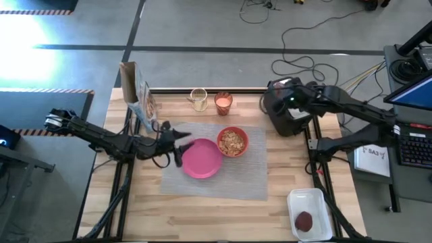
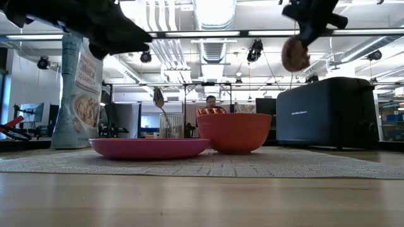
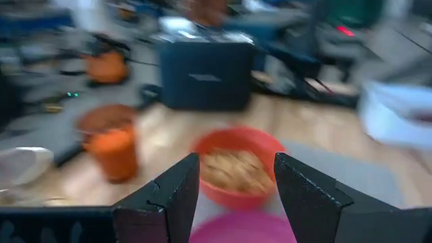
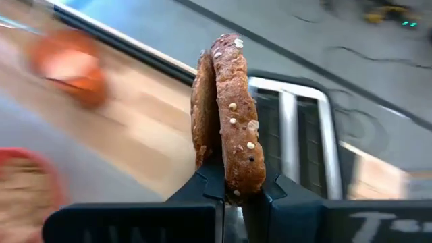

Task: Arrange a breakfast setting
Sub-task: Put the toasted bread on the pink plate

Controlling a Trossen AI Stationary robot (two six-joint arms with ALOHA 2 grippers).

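Right wrist view: my right gripper pinches the toast slice above the toaster; plating remains.

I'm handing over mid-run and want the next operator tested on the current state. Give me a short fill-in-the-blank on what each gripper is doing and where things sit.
1. The right gripper holds the toast slice above the black ____.
2. The red bowl sits on the grey ____.
3. The left gripper, empty, hovers at the pink ____.
4. The dark red patty lies in a white ____.

Missing words: toaster; placemat; plate; tray
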